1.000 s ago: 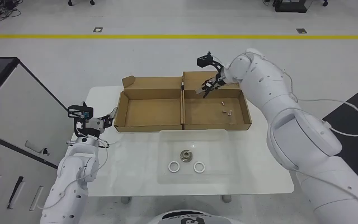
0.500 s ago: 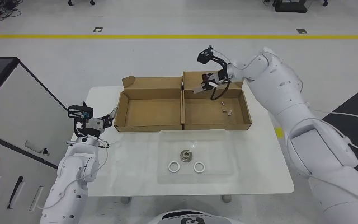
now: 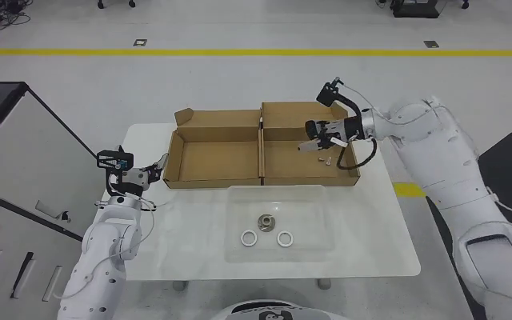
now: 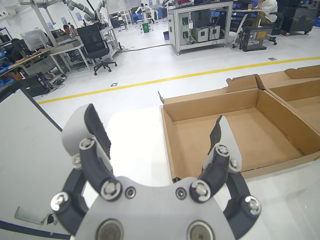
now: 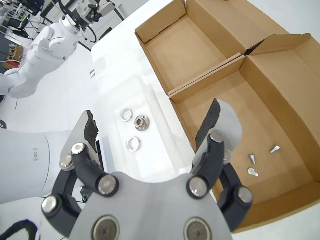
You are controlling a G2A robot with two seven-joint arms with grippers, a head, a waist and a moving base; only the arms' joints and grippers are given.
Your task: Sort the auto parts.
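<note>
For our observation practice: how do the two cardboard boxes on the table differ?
The left box is empty; the right box holds three small bolts. The right gripper hovers over the right box; nothing hangs over the left box. Both are open brown cardboard, side by side.

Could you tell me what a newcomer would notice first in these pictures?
Two cardboard boxes sit side by side on the table; the right pincer hangs open over the right box, where three bolts lie. Nearer the robot, a clear tray holds two rings and a hub.
</note>
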